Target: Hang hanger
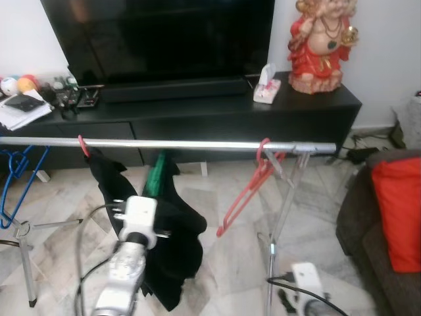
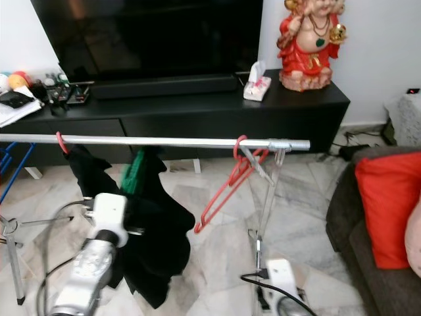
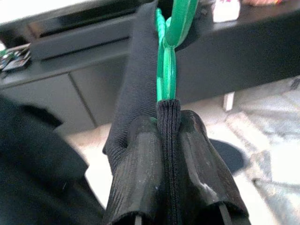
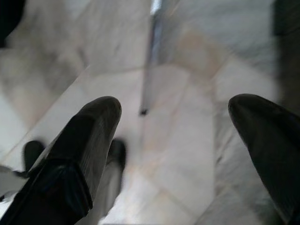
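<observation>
Left to right along the rail: a red-hooked black garment, then the left tool pinched on the green hanger under the rail, bare rail, red hanger. Right tool hangs spread wide above the floor.

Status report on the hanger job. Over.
Left gripper shut on green hanger with black garment, below the rail. Right gripper open, idle over floor. Red hanger already on rail.
</observation>
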{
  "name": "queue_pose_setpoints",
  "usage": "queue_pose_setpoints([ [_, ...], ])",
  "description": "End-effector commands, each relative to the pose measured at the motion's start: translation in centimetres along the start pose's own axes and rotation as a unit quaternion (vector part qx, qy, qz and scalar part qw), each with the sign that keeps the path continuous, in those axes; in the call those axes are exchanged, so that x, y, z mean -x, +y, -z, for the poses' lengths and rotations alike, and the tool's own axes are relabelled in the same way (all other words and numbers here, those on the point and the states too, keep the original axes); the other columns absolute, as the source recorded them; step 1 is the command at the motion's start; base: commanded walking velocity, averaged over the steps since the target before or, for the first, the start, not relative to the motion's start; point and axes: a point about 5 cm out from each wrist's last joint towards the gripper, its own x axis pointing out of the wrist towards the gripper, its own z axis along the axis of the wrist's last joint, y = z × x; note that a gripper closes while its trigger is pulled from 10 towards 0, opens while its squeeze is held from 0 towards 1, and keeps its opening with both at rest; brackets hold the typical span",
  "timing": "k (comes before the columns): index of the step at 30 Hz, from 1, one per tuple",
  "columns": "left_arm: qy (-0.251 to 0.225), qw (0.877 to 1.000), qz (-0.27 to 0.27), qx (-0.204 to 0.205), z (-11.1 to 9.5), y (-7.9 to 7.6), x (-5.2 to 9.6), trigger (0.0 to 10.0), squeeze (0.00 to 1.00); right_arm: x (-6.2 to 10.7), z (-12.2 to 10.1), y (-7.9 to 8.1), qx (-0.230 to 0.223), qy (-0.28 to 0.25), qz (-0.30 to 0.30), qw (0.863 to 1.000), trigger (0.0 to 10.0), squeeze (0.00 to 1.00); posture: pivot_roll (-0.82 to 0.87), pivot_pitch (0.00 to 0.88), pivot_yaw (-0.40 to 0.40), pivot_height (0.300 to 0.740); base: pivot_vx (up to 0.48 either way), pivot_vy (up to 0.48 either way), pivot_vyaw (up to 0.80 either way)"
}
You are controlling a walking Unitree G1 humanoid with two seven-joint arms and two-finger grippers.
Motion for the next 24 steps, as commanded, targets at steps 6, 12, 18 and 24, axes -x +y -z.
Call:
queue_pose_setpoints([
  [6,-0.014,1.0,-0.007,0.012,-0.6,1.4,0.0,10.0,0.0,-0.1,-0.7,1.2,-0.002,-0.01,-0.017,1.0,10.0,0.0,-0.13,0.0,0.02,0.74,0.0,0.0,0.0],
  [12,-0.001,1.0,-0.009,0.027,-0.8,1.7,-0.9,10.0,0.0,-0.1,-0.7,1.3,-0.002,-0.01,-0.019,1.0,10.0,0.0,-0.13,0.0,0.026,0.74,0.0,0.0,0.0],
  [18,0.011,0.998,-0.01,0.054,-0.7,1.7,-2.1,10.0,0.0,-0.1,-0.7,1.3,-0.001,-0.01,-0.019,1.0,10.0,0.0,-0.14,0.0,0.027,0.74,0.0,0.0,0.0],
  [24,0.08,0.995,0.023,0.049,-0.6,1.3,-4.6,10.0,0.0,-0.2,-0.8,1.5,-0.005,-0.01,-0.019,1.0,10.0,0.0,-0.15,0.0,0.042,0.74,0.0,0.0,0.0],
])
